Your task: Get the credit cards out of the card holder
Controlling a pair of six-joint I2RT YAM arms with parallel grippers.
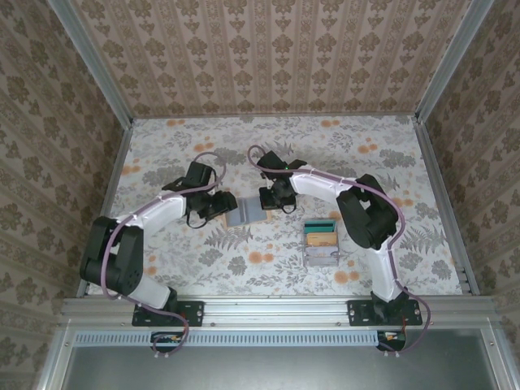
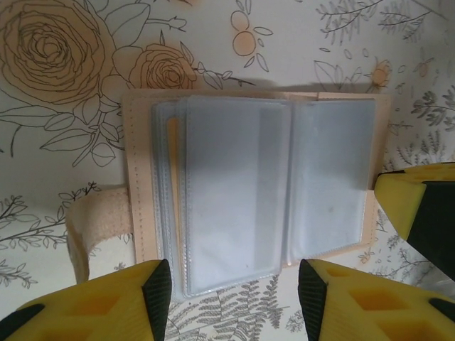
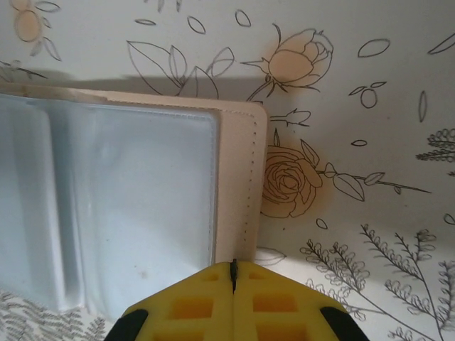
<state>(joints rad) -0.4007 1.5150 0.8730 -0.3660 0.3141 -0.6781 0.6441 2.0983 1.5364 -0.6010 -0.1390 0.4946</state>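
While the wallet lies open on the table, grey-blue side up, I am at the step of getting the cards out. It sits in the middle of the table, between my two pincers. My right pincer is nearly shut, and I can't make out if it pinches the thin cover of the wallet. Its tip sits right at the wallet's right edge. I think it is there to stop the wallet from sliding, but I cannot tell if it really touches. My left pincer is spread about half way and pinches nothing. Its fingers stand on either side of the clear sleeves, at their near edge. What looks like a yellow card peeks out behind the sleeves on the left. Next, I think, I must pinch that thin edge and pull it out flat while my right pincer holds the wallet down. Seen from above, the wallet's long side runs left to right across the table, a bit tilted. Its fold runs the other way, and its strap sticks out from one short end.
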